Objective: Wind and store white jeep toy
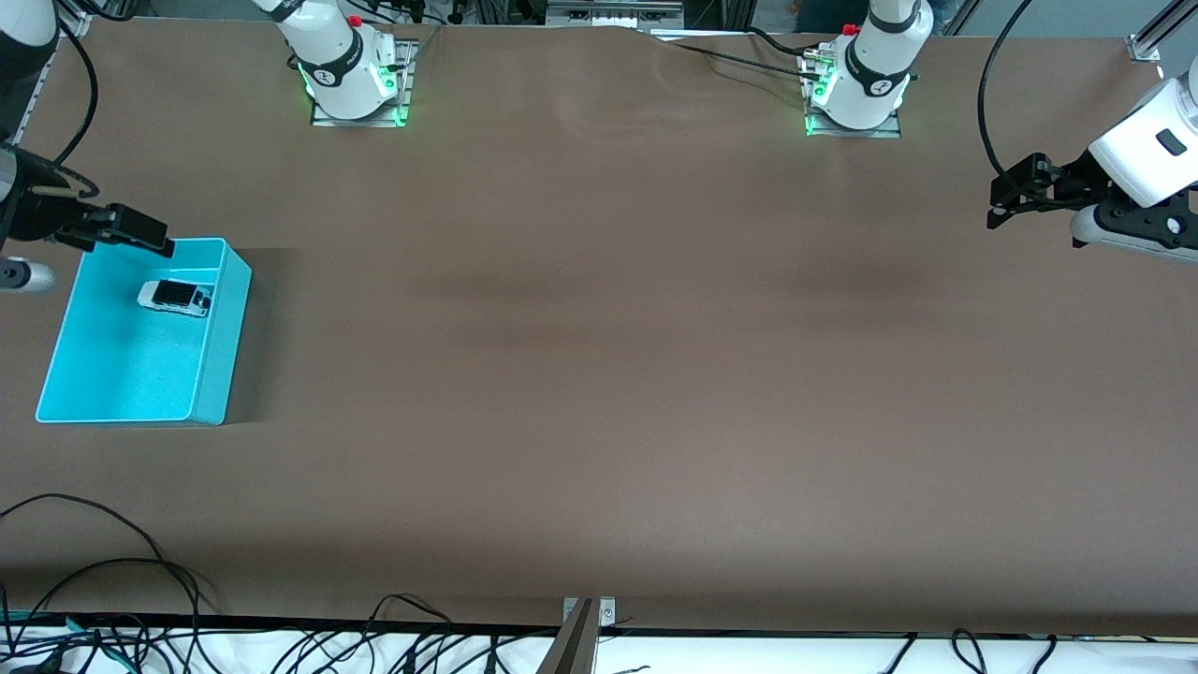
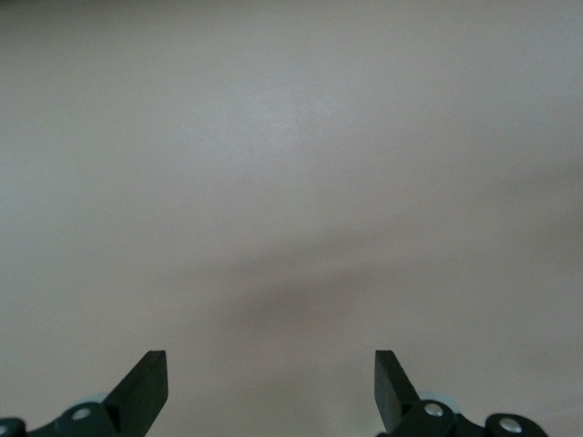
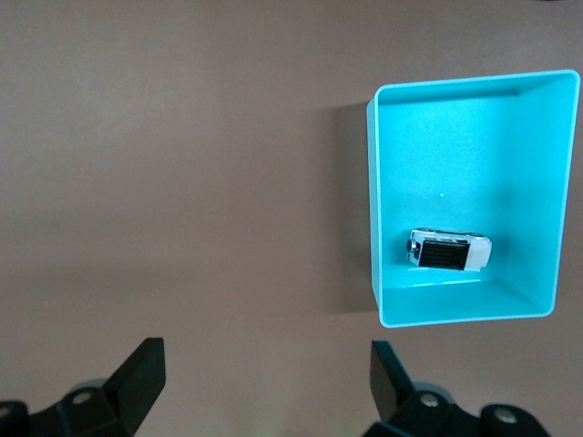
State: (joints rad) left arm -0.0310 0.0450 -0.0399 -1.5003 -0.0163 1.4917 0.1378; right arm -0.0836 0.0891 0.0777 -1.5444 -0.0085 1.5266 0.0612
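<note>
The white jeep toy (image 1: pixel 175 297) lies inside the turquoise bin (image 1: pixel 234 318), in the part farther from the front camera. It has a black roof. The right wrist view also shows the jeep (image 3: pixel 448 249) in the bin (image 3: pixel 372 200). My right gripper (image 1: pixel 154 239) hangs in the air by the bin's farther rim, open and empty; its own view (image 3: pixel 266 355) shows bare table between the fingers. My left gripper (image 1: pixel 992 208) is open and empty over bare table at the left arm's end, and its own view (image 2: pixel 271 360) shows only table.
The bin stands at the right arm's end of the brown table. The two arm bases (image 1: pixel 356 75) (image 1: pixel 856 89) stand along the table's farther edge. Loose cables (image 1: pixel 112 571) and a metal bracket (image 1: pixel 588 613) lie at the nearer edge.
</note>
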